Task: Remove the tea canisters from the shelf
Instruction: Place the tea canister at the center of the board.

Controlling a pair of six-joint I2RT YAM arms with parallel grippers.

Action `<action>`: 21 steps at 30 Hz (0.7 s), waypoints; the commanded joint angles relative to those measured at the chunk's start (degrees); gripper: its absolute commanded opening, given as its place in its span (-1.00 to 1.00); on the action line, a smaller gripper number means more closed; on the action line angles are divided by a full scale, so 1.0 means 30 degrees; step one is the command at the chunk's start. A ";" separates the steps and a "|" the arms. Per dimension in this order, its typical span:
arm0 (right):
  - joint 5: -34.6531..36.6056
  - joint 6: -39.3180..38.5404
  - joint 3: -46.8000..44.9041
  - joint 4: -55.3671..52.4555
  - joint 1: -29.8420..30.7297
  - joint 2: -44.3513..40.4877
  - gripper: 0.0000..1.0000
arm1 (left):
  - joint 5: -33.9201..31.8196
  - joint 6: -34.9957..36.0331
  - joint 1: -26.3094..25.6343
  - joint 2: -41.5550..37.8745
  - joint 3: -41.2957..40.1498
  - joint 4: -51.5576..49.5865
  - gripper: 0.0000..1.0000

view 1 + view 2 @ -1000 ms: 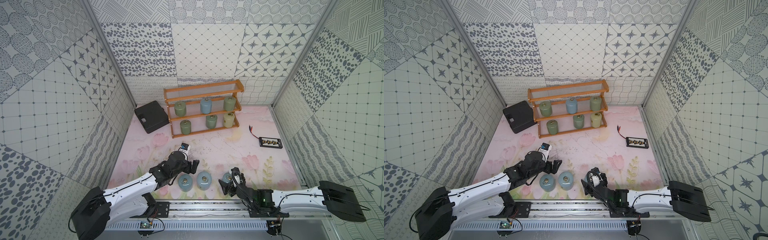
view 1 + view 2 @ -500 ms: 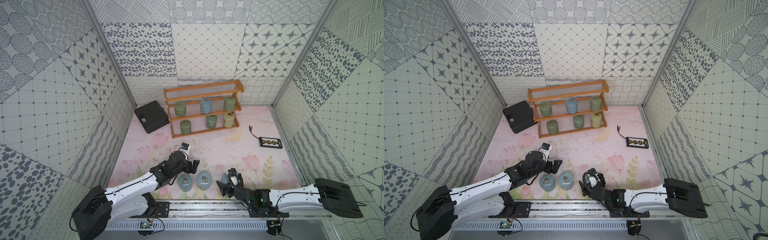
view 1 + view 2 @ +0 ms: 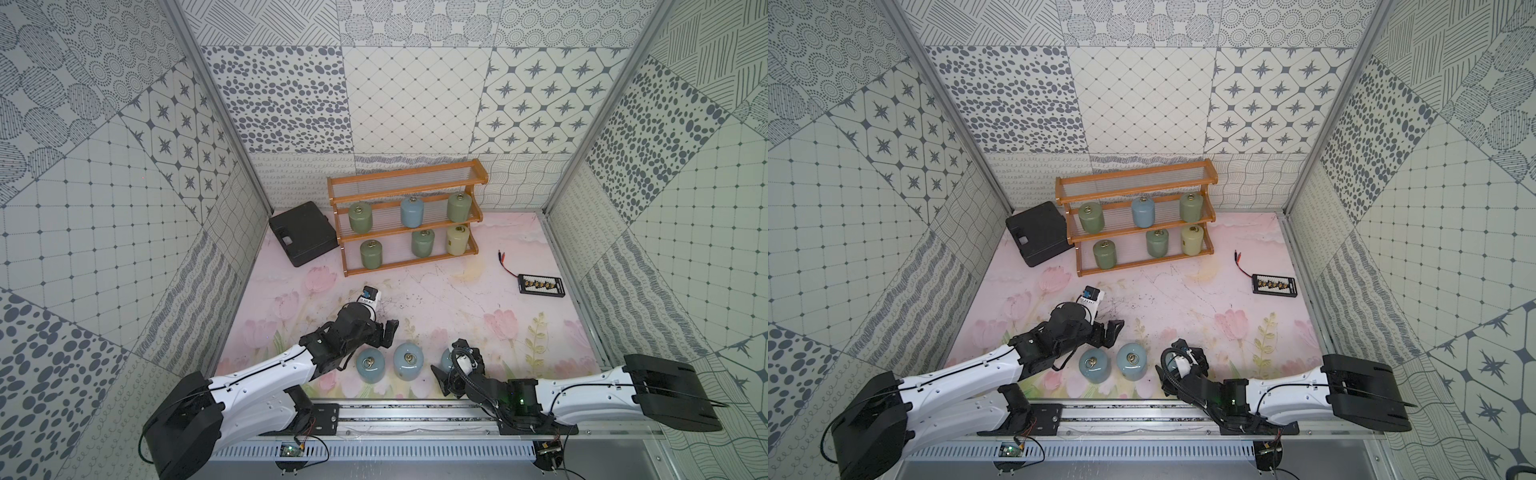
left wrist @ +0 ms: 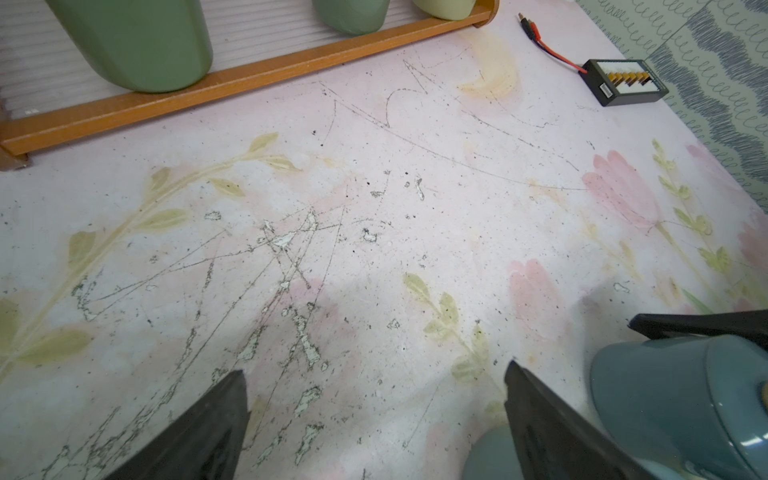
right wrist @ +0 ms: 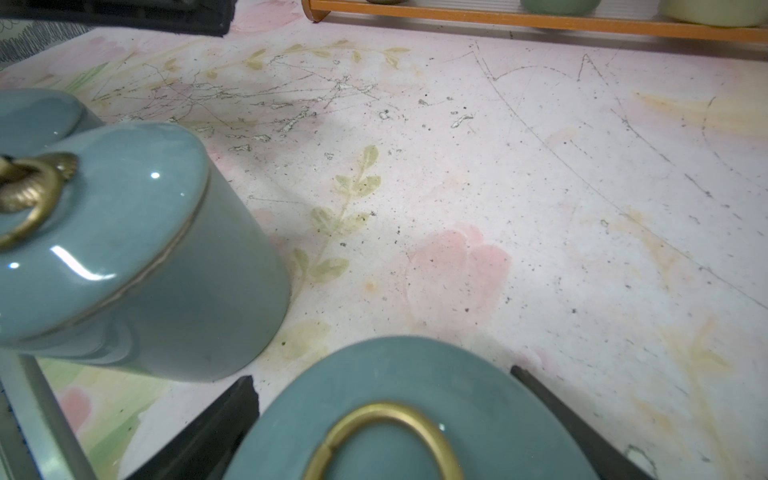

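Six tea canisters sit on the shelf (image 3: 405, 220): three on its middle tier, three on its lowest. Three blue canisters stand in a row on the table's (image 3: 457, 299) near edge. The right gripper (image 5: 382, 415) straddles the third canister (image 5: 415, 399); whether it presses cannot be told. The left gripper (image 4: 374, 415) hangs spread and empty.

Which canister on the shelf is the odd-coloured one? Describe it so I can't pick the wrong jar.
Find the orange-brown wooden shelf against the back wall, beside the black case. On its lowest tier, the pale yellow canister stands at the end away from the case. Its two tier-mates are sage green; it is the only yellow one.
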 commanded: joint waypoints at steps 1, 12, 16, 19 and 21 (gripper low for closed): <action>-0.0334 -0.0366 0.0731 0.1634 0.0173 0.0448 0.94 | -0.0345 0.0273 -0.0025 -0.0090 -0.0042 0.0742 1.00; -0.0172 -0.0247 0.0912 0.1770 0.0179 0.1087 0.96 | -0.0543 0.0335 -0.0027 -0.0494 -0.0032 0.0423 1.00; 0.0276 0.0038 0.0826 0.1018 0.0179 0.0266 1.00 | -0.0662 0.0405 -0.0020 -0.0650 -0.0056 0.0295 1.00; 0.0587 0.0157 0.0838 0.0056 0.0179 -0.0681 0.99 | -0.0795 0.0513 -0.0027 -0.0748 0.0027 0.0215 1.00; 0.0738 0.0159 0.0907 -0.0721 0.0176 -0.1482 0.99 | -0.0911 0.0621 -0.0026 -0.0764 0.0153 0.0126 1.00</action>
